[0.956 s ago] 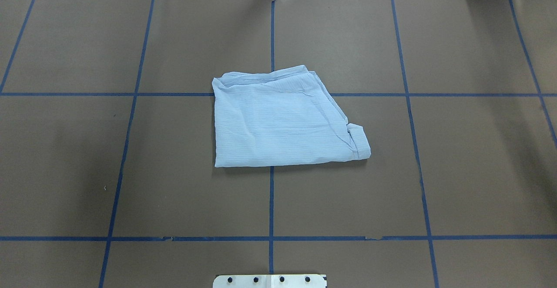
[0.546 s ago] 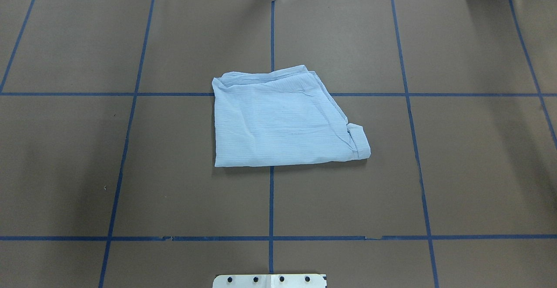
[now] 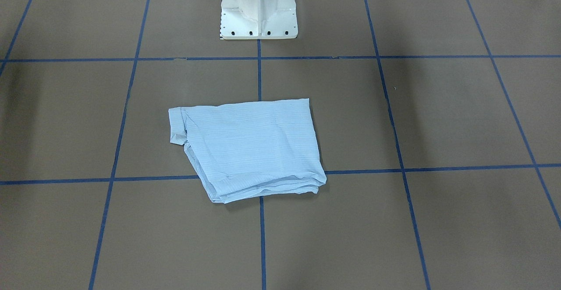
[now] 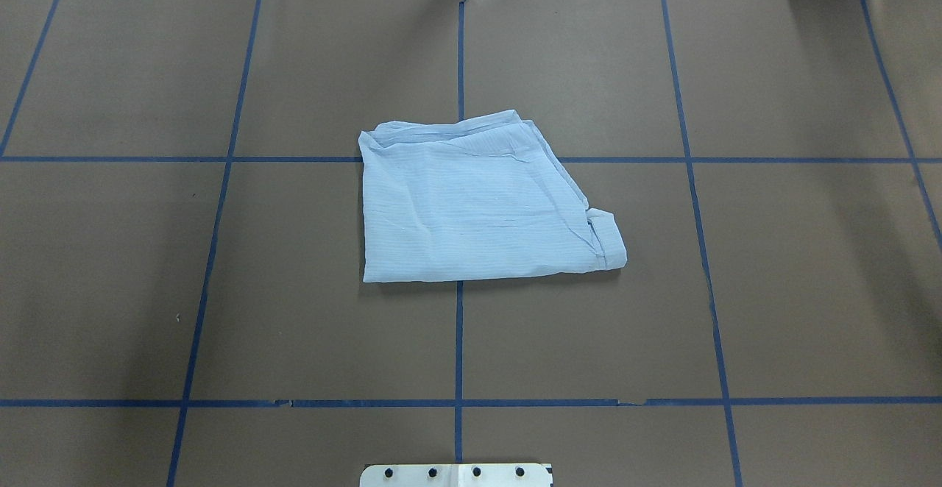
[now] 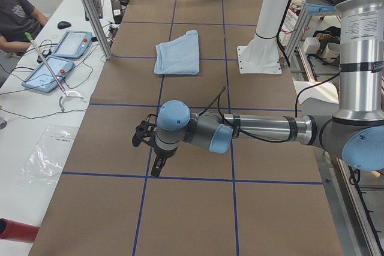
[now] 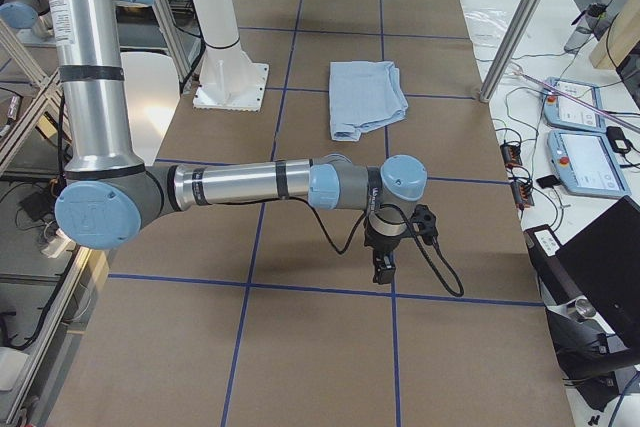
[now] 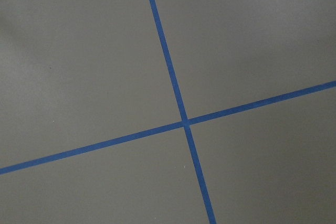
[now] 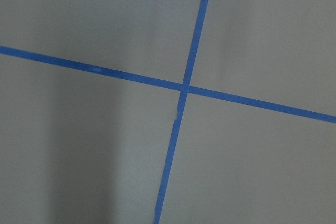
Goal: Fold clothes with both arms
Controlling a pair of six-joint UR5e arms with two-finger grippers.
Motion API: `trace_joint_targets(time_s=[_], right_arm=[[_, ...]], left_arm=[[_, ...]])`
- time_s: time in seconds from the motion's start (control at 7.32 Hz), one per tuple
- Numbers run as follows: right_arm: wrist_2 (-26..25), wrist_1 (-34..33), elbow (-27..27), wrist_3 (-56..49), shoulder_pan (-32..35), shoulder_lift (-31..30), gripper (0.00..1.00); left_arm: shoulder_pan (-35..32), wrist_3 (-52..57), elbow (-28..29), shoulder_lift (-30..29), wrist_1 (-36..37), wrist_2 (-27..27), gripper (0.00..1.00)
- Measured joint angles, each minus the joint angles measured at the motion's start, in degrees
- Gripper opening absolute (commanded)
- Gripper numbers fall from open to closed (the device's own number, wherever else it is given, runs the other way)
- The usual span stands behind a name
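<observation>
The clothes are one light-blue striped shirt, folded into a compact, roughly four-sided packet at the table's middle; it also shows in the front-facing view and in both side views. A small folded tab sticks out at its near right corner. Neither arm touches it. My left gripper hangs over bare table far out on my left. Far out on my right, the right gripper points down at the table. Only the side views show them, so I cannot tell whether they are open or shut.
Brown table covering carries a grid of blue tape lines. The white pedestal base stands on the near side of the shirt. Both wrist views show only crossing tape lines. A person sits by tablets at a side bench.
</observation>
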Motion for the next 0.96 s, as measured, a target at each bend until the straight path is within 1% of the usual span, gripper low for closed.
trace_joint_targets(time_s=[0.41,0.68,0.96], right_arm=[[0.66,0.05,-0.15,0.48,-0.02,-0.31,1.00],[2.81,0.04,-0.32,0.60,-0.02,-0.39,1.00],[3.34,0.08,-0.18,0.93,-0.02,-0.42,1.00]], left_arm=[[0.00,-1.94,-0.82,0.53,0.21,0.03,0.99],[0.07,-2.02,-1.28,0.15,0.08,0.06,0.99],[0.07,-1.97,-1.84,-0.10,0.01,0.08,0.99]])
